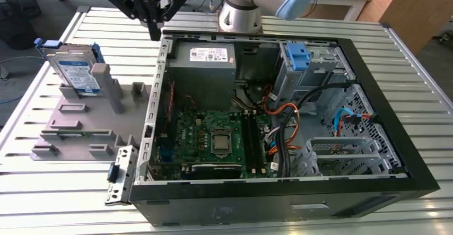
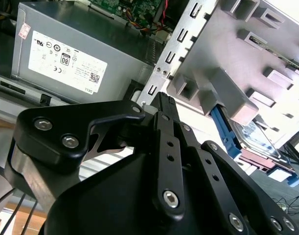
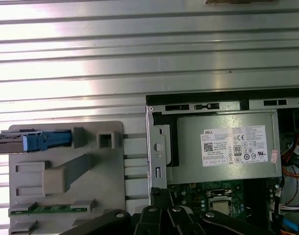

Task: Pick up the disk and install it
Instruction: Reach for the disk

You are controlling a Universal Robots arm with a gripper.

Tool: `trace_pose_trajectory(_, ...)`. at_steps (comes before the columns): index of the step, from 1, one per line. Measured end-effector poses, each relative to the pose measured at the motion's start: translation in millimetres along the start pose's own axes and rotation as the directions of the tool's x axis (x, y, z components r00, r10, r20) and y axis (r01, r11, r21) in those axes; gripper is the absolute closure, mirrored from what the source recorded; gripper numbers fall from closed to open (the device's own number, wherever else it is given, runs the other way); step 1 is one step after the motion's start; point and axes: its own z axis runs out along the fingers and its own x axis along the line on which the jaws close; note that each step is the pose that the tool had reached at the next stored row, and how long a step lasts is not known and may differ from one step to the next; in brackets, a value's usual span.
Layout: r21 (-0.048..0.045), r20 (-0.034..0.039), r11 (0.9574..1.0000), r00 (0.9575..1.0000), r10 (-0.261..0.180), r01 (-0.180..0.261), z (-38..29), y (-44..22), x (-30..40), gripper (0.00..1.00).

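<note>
A: Where does the gripper (image 1: 154, 33) stand?

B: Poised above the slatted metal table (image 1: 63, 203), at the far corner of the open computer case (image 1: 414, 155) on the exterior view's left. Its black fingers point down, pressed together with nothing between them.

A: And the disk (image 1: 74, 71)?

B: Well apart from the gripper, farther toward the exterior view's left. It stands on edge, leaning a little, in a slot at the far end of a grey plastic holder (image 1: 85, 126) that lies on the table just beside the case. Its white and blue label faces outward, and the blue carrier frame shows round its edges. In the first wrist view the disk (image 3: 41, 141) is seen edge-on.

A: What sits inside the case?

B: The grey power supply (image 1: 205, 60), white sticker up, fills the far corner nearest the gripper. The green motherboard (image 1: 212, 139) lies nearer the camera, with bundled cables beside it. A blue latch tab (image 1: 298, 57) tops the grey drive cage (image 1: 322, 65) toward the exterior view's right.
</note>
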Motion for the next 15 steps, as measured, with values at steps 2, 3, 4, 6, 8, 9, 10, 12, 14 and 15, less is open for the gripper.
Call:
trace_pose_trajectory(2,0.0000,0.0000,1.0000,1.0000,0.000,0.000,0.0,-0.1,0.2,0.89)
trace_pose_trajectory(3,0.0000,0.0000,1.0000,1.0000,0.000,0.000,0.0,-0.1,0.3,0.89)
trace_pose_trajectory(4,0.0000,0.0000,1.0000,1.0000,0.000,0.000,0.0,-0.1,0.3,0.89)
trace_pose_trajectory(6,0.0000,0.0000,1.0000,1.0000,0.000,0.000,0.1,-0.1,0.8,0.89)
trace_pose_trajectory(8,0.0000,0.0000,1.0000,1.0000,0.000,0.000,0.2,-0.2,1.7,0.89)
trace_pose_trajectory(9,0.0000,0.0000,1.0000,1.0000,0.000,0.000,0.2,-0.2,2.3,0.89)
trace_pose_trajectory(10,0.0001,-0.0001,1.0000,1.0000,0.000,0.000,0.3,-0.2,3.1,0.89)
trace_pose_trajectory(12,0.0000,0.0000,1.0000,1.0000,0.000,0.000,0.5,-0.3,4.7,0.89)
trace_pose_trajectory(14,0.0000,0.0000,1.0000,1.0000,0.000,0.000,0.6,-0.3,6.3,0.89)
trace_pose_trajectory(15,0.0000,0.0000,1.0000,1.0000,0.000,0.000,0.6,-0.3,7.0,0.89)
